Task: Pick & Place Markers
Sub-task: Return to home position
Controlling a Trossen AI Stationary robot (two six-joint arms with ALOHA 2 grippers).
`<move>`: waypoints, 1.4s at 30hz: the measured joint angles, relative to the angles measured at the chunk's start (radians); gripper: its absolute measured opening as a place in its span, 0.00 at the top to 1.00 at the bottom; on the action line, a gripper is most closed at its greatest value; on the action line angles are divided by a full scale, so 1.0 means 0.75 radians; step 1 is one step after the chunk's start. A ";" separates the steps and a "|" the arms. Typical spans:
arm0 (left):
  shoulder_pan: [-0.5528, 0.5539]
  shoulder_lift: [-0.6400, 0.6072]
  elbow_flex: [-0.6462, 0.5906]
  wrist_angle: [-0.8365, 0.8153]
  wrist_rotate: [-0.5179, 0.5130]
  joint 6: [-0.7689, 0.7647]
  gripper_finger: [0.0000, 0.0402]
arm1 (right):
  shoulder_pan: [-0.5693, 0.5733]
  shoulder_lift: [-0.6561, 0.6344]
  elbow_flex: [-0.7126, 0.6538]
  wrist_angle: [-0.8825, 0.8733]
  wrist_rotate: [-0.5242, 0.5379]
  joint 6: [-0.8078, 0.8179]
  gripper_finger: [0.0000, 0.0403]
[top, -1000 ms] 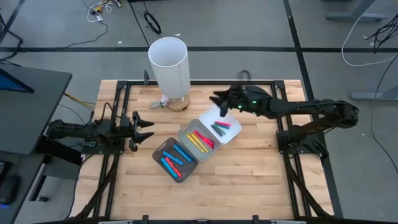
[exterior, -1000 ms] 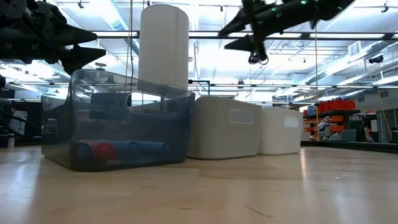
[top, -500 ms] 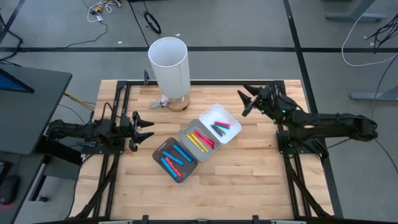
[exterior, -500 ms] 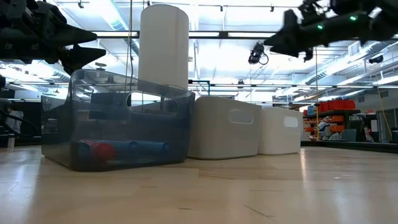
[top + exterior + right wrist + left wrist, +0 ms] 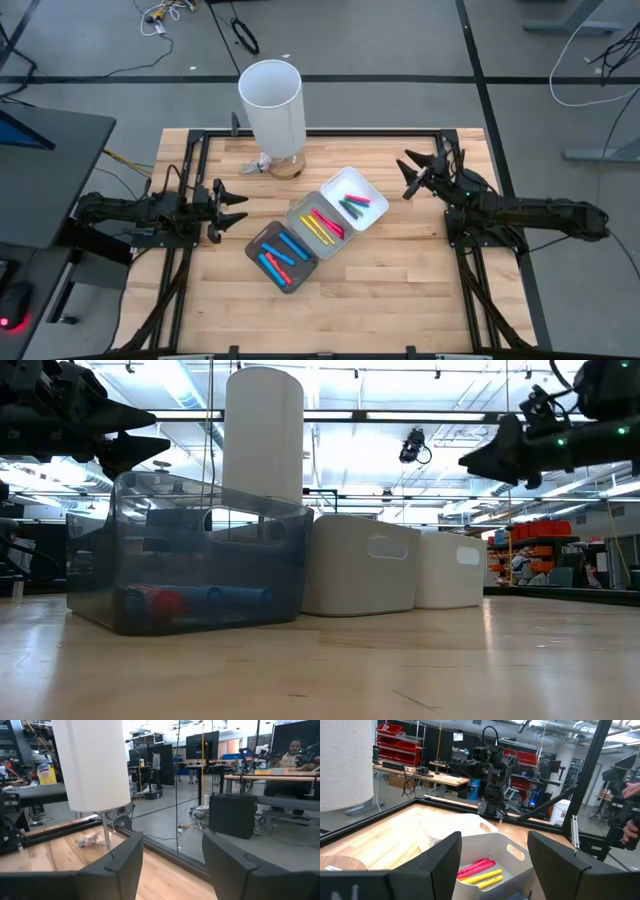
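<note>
Three trays stand in a slanting row mid-table. The dark tray (image 5: 282, 255) holds blue and red markers (image 5: 280, 250). The grey tray (image 5: 317, 226) holds yellow and red markers (image 5: 480, 872), and the white tray (image 5: 352, 198) holds green, red and blue ones (image 5: 355, 203). All the markers lie flat on the tray floors. My left gripper (image 5: 243, 205) hovers open at the table's left, pointing level at the trays, with nothing between its fingers. My right gripper (image 5: 404, 176) hovers open at the table's right, right of the white tray and above the board, also empty.
A tall white cylinder (image 5: 271, 105) stands on a round wooden base at the far edge, with a small crumpled scrap (image 5: 262, 163) beside it. Black frame rails (image 5: 470, 260) run along the table's sides. Bare board lies near the front edge (image 5: 330, 320).
My right gripper has drawn back from above the white tray toward the table's right edge, sinking and rolling as it went. It stays open and empty. The trays and markers have not moved.
</note>
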 joint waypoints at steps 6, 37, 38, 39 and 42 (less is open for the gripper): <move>0.000 0.000 0.000 0.000 0.000 -0.001 0.42 | -0.006 -0.127 -0.098 -0.022 0.000 -0.011 0.49; 0.000 0.000 0.000 0.000 0.000 0.000 0.42 | -0.028 -0.720 -0.095 -0.629 -0.011 0.035 0.49; 0.000 0.000 0.000 0.000 0.000 0.000 0.42 | -0.028 -0.715 -0.095 -0.630 -0.011 0.037 0.49; 0.000 0.000 0.000 0.000 0.000 0.000 0.42 | -0.028 -0.702 -0.095 -0.627 -0.011 0.041 0.49; 0.000 0.000 0.000 0.000 0.000 -0.001 0.42 | -0.028 -0.684 -0.095 -0.631 -0.012 0.073 0.49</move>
